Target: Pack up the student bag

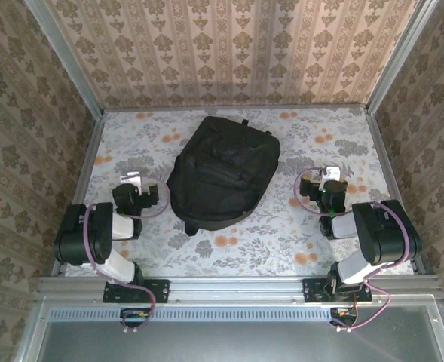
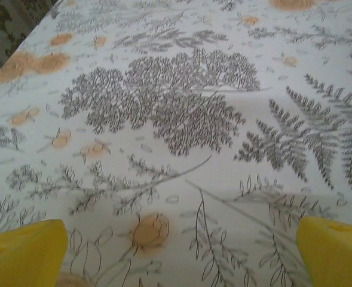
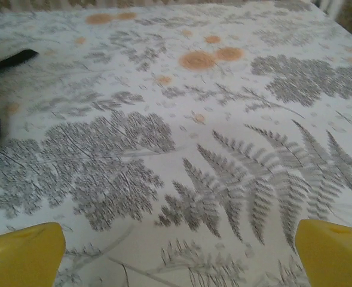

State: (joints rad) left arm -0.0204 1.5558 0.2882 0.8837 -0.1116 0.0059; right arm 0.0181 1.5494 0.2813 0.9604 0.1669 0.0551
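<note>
student bag (image 1: 222,177) between left pincer (image 1: 133,180), right pincer (image 1: 330,174)

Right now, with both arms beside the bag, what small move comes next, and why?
Probably ease the right gripper left toward the student bag. It and the left gripper stand open and empty, the bag lies between them, seemingly zipped, and its black edge shows at the left of the right wrist view.
</note>
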